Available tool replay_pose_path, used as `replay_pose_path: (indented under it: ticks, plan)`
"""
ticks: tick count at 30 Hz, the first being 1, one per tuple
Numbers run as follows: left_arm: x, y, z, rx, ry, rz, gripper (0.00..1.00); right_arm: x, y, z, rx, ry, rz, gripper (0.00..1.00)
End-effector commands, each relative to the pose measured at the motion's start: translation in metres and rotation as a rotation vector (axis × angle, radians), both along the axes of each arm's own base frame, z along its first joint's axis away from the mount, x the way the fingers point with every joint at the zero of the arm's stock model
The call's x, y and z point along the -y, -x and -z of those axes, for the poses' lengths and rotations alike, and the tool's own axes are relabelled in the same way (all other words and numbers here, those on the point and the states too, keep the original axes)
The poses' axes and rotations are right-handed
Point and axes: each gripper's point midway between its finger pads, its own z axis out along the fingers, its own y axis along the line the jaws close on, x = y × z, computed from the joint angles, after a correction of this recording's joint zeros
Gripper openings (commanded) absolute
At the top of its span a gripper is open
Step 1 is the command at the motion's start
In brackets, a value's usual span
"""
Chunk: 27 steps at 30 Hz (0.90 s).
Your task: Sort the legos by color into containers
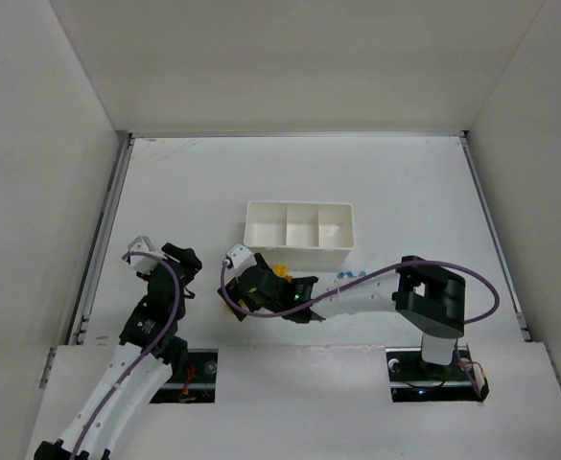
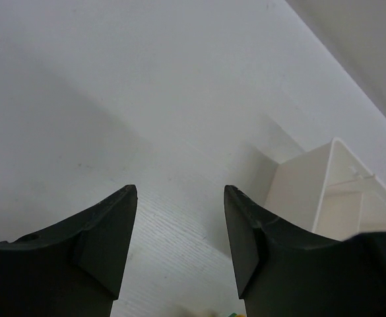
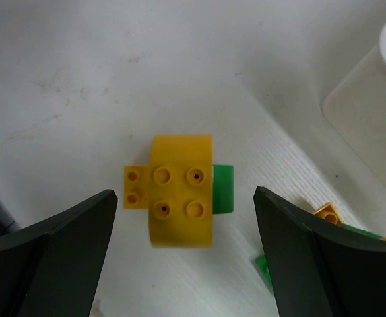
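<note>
In the right wrist view a yellow four-stud brick (image 3: 179, 191) lies on the table with a small yellow brick (image 3: 134, 187) against its left side and a green brick (image 3: 223, 189) against its right. My right gripper (image 3: 185, 197) is open and empty, its jaws standing either side of this cluster, above it. Another yellow brick (image 3: 327, 214) and a green one (image 3: 265, 267) lie by the right finger. In the top view the right gripper (image 1: 245, 291) hangs just in front of the white three-compartment tray (image 1: 299, 233), with yellow bricks (image 1: 280, 272) beside it. My left gripper (image 1: 186, 261) is open and empty.
Light blue bricks (image 1: 352, 276) lie by the right arm's forearm, in front of the tray. The tray's corner shows in the left wrist view (image 2: 331, 191) and the right wrist view (image 3: 371, 112). White walls enclose the table on three sides.
</note>
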Motion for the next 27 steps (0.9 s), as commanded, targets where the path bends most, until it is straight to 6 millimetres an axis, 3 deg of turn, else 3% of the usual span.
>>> replay_pose_path:
  ticks: [1,4,9,15,22,24,27]
  plan:
    - [0.0,0.002,0.005,-0.026,0.036,-0.007,0.53,-0.02,-0.016,-0.023,0.04,-0.081,0.016,0.88]
    - [-0.001,0.003,0.012,-0.046,0.038,-0.008,0.53,-0.021,-0.019,-0.018,0.037,-0.071,0.02,0.8]
    - [0.004,0.006,0.026,-0.08,0.043,0.023,0.53,-0.023,-0.02,-0.015,0.037,-0.063,0.023,0.54]
    - [0.006,0.004,0.02,-0.069,0.047,0.036,0.53,-0.018,-0.018,-0.015,0.028,-0.05,0.026,0.37]
    - [0.023,0.002,0.004,-0.046,0.072,0.121,0.58,-0.011,-0.028,-0.07,0.065,-0.183,0.052,0.36]
    - [0.033,0.001,-0.011,-0.016,0.098,0.167,0.59,-0.001,-0.042,-0.096,0.087,-0.236,0.086,0.36]
    - [0.047,0.0,-0.037,0.041,0.156,0.234,0.59,0.016,-0.063,-0.119,0.11,-0.291,0.13,0.36]
